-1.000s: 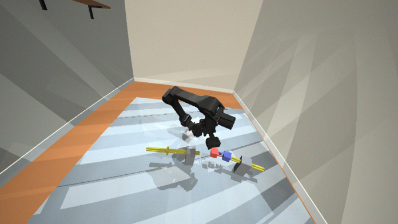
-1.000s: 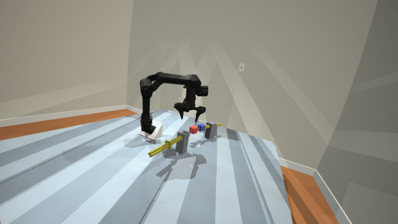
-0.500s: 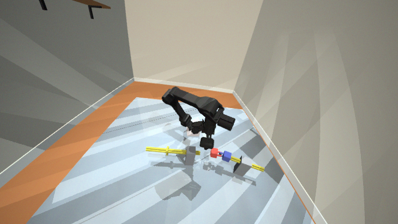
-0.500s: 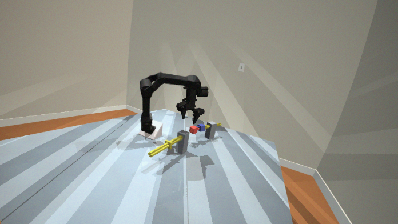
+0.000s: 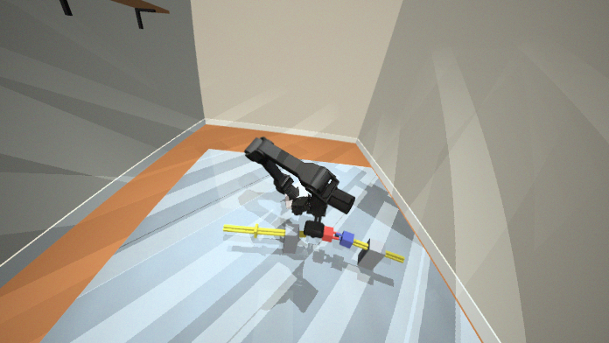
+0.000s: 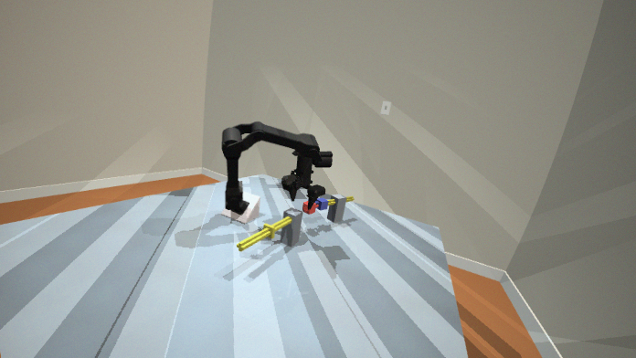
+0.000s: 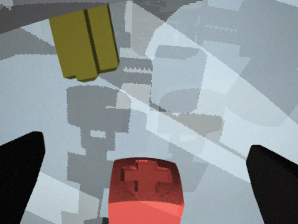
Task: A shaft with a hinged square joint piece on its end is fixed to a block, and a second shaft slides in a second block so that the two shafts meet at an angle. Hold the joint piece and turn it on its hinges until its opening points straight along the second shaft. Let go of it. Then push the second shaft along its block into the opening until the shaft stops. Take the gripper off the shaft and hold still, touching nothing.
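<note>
The red joint piece (image 5: 328, 234) (image 6: 312, 209) (image 7: 145, 196) hangs on a blue hinge piece (image 5: 346, 239) (image 6: 323, 204) at the end of the fixed yellow shaft (image 5: 394, 256). That shaft runs through a dark block (image 5: 368, 259) (image 6: 338, 208). The second yellow shaft (image 5: 245, 229) (image 6: 264, 234) sits in a grey block (image 5: 290, 242) (image 6: 291, 227). Its tip (image 7: 85, 43) stands apart from the red piece. My gripper (image 5: 318, 228) (image 6: 302, 200) (image 7: 149, 149) is open. Its fingers stand wide on either side of the red joint piece without touching it.
The arm's base (image 6: 241, 211) stands on a white wedge behind the blocks. The striped table (image 5: 210, 297) ends at the right near the wall, with orange floor (image 5: 109, 210) on the left. A cross collar (image 5: 256, 230) sits on the second shaft.
</note>
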{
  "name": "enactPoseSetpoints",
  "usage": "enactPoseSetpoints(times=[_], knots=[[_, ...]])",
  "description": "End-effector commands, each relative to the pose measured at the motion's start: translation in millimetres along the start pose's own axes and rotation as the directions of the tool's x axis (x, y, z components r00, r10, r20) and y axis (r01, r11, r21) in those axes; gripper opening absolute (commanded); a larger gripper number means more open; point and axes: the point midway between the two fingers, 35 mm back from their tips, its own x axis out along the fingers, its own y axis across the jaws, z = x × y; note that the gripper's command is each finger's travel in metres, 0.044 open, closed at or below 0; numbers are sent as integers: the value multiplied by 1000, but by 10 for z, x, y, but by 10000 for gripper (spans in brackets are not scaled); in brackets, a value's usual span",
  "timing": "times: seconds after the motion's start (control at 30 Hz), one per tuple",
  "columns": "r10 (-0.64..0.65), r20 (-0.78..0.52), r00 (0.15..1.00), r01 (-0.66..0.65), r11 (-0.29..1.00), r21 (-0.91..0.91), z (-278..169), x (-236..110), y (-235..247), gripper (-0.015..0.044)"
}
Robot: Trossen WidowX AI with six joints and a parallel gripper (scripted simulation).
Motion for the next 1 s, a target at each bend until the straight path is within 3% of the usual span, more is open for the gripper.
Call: enactPoseSetpoints(times=[0.0, 0.2, 0.7, 0.97], knots=[[3, 2, 1000, -3, 1000, -5, 23, 125, -5, 440], [4, 4, 1000, -4, 1000, -4, 55, 323, -20, 440], [4, 1, 1000, -4, 1000, -3, -414, 367, -22, 440], [4, 1, 1000, -4, 1000, -3, -441, 445, -21, 440]])
